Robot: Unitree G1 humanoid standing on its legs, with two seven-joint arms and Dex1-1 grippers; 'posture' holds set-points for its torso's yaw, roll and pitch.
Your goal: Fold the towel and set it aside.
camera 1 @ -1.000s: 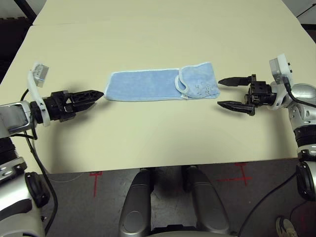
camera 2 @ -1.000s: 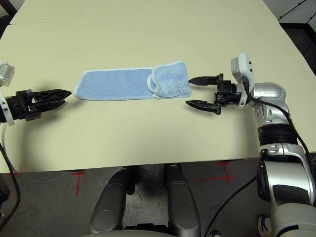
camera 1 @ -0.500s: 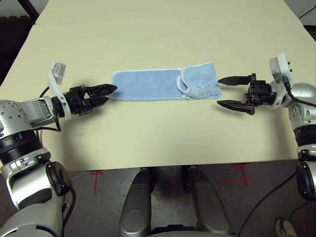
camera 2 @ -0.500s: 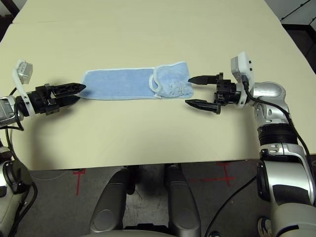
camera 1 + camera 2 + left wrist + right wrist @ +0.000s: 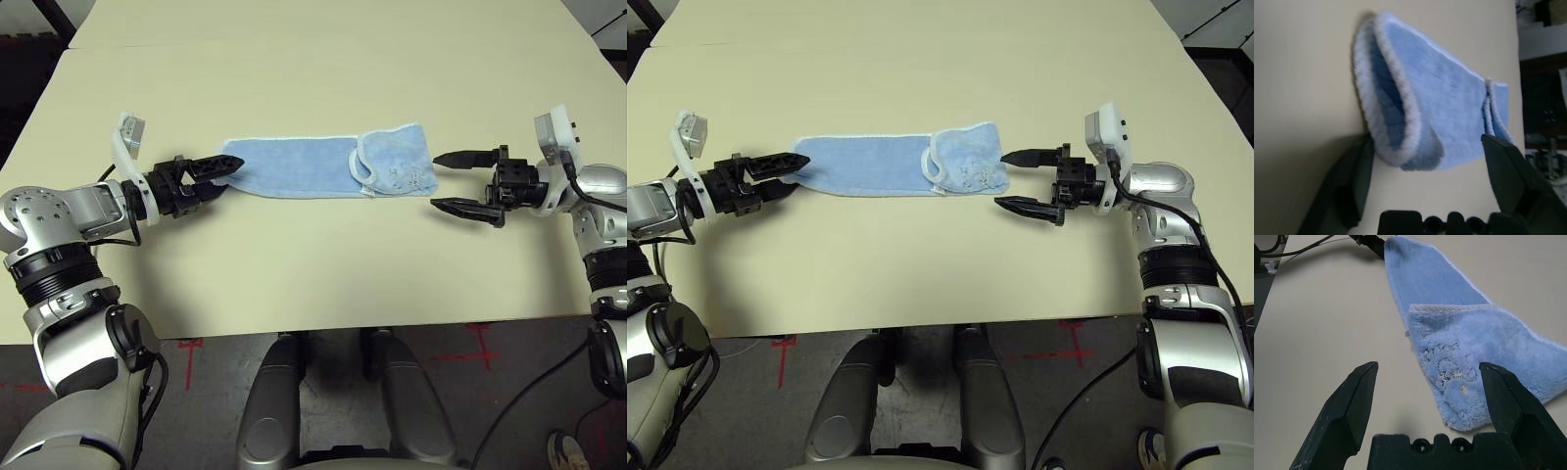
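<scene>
On table (image 5: pixel 313 264): left end effector (image 5: pixel 1422 161) straddling towel (image 5: pixel 323 166) edge (unpinched); right end effector (image 5: pixel 446 183) agape, empty.

You have the towel (image 5: pixel 323 166) lying as soft, fuzzy terry cloth, matt and napped, with a thicker, woollier rolled edging of pale stitching; its folded flap toward the bench's right edge looks fluffier and carries faint stitched embroidery; the bench (image 5: pixel 313 264) under it is a smooth, matt cream surface with no visible grain; the left gripper (image 5: pixel 217 174) and the right gripper (image 5: pixel 455 182) have fingers (image 5: pixel 1347 404) of black, matt, hard plastic-looking material with faceted faces and slightly dusty edges; your forearms (image 5: pixel 69 211) are smooth silvery shells with a soft sheen, wearing white, glossy plastic camera mounts (image 5: pixel 554 137) at the wrists.
</scene>
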